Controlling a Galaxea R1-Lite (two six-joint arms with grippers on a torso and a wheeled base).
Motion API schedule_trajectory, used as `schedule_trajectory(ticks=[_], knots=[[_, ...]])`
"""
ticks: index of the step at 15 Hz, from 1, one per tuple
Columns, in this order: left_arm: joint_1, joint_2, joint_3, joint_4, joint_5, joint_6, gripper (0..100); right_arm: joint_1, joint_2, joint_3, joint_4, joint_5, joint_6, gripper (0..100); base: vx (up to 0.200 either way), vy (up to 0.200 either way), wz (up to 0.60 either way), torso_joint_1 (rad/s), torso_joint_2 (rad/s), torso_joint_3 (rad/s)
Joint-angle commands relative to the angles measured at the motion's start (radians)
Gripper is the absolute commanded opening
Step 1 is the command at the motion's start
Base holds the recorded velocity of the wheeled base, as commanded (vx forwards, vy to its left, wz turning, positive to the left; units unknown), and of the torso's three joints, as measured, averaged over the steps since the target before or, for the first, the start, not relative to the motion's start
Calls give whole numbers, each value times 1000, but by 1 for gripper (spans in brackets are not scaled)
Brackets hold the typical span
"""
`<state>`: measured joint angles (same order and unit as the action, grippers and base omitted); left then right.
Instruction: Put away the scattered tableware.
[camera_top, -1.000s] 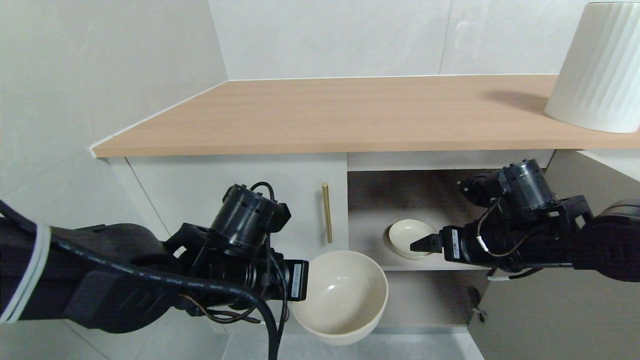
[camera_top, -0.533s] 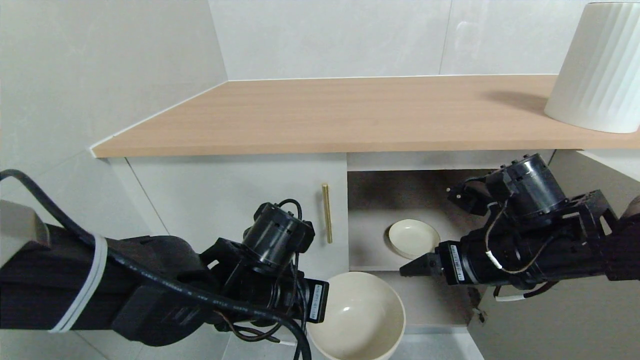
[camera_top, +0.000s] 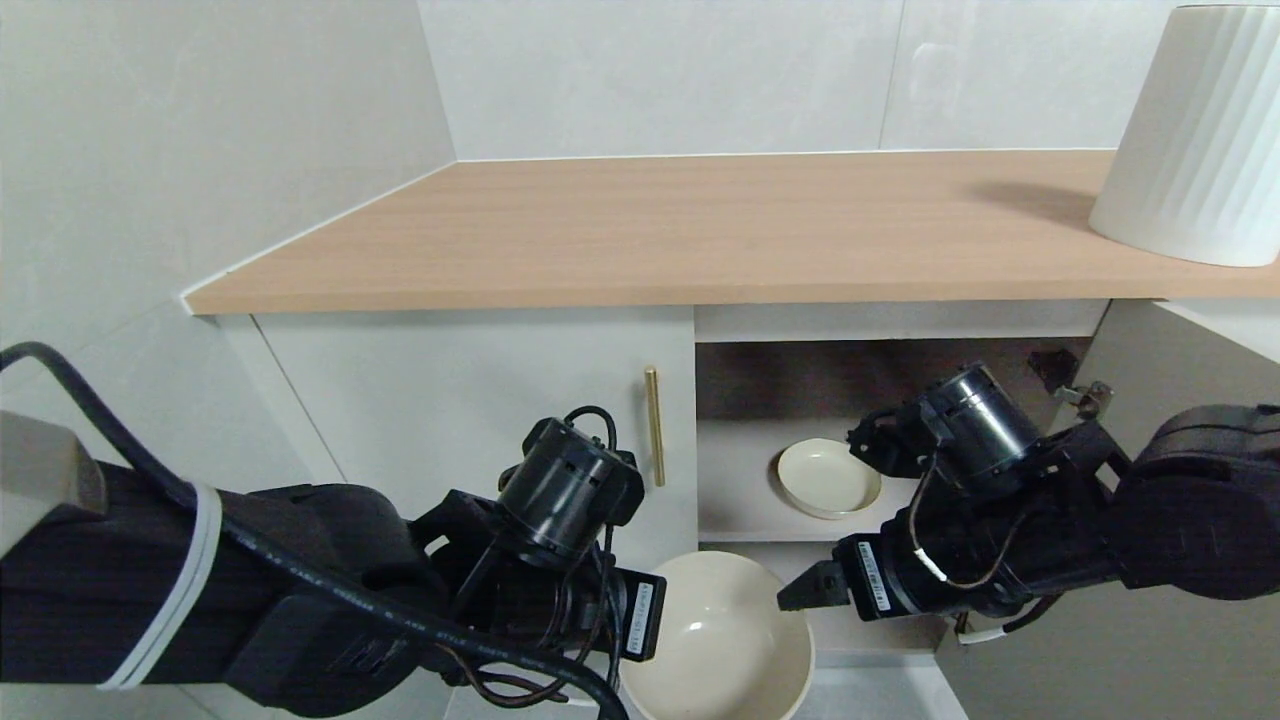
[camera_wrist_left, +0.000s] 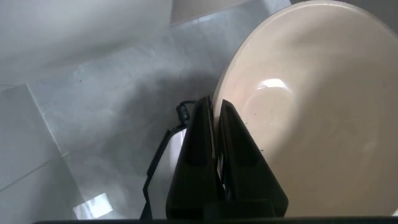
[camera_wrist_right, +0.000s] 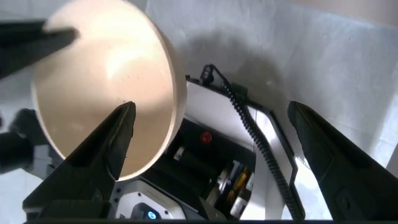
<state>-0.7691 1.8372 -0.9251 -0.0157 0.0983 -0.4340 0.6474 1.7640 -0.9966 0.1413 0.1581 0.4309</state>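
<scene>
**A:** Where is the bowl?

**B:** The cream bowl (camera_top: 715, 640) is at the bottom centre of the head view, in front of the open cabinet and below its shelf (camera_top: 735, 500). The left hand (camera_wrist_left: 216, 121) is pinched narrow on the bowl's left rim, one finger inside and one outside.

**A:** And the right hand?

**B:** The right hand (camera_top: 798, 597) is low and right of centre, just beside the bowl's right rim. Its fingers are spread wide and hold nothing. I cannot tell whether it touches the rim.

**A:** Anything else?

**B:** A small cream dish (camera_top: 828, 477) lies flat on the shelf. To its left is a closed door (camera_top: 450, 400) with a brass handle (camera_top: 653, 425). Above is the wooden worktop (camera_top: 700, 230), with a white ribbed shade (camera_top: 1195, 140) at the upper right.
</scene>
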Motion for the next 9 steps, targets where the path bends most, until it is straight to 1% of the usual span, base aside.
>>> schedule_trajectory(ticks=[1, 5, 6, 9], knots=[[-4, -3, 0, -1, 3, 0, 0, 8, 28, 1, 1, 0, 2, 100, 0, 0, 0, 0, 0, 0], [-10, -6, 0, 0, 3, 0, 0, 20, 45, 3, 1, 0, 2, 100, 0, 0, 0, 0, 0, 0], [-12, -4, 0, -1, 3, 0, 0, 20, 46, 3, 0, 0, 2, 0, 0, 0, 0, 0, 0, 0], [-15, 0, 2, 0, 3, -2, 0, 29, 46, 3, 0, 0, 2, 0, 0, 0, 0, 0, 0, 0]])
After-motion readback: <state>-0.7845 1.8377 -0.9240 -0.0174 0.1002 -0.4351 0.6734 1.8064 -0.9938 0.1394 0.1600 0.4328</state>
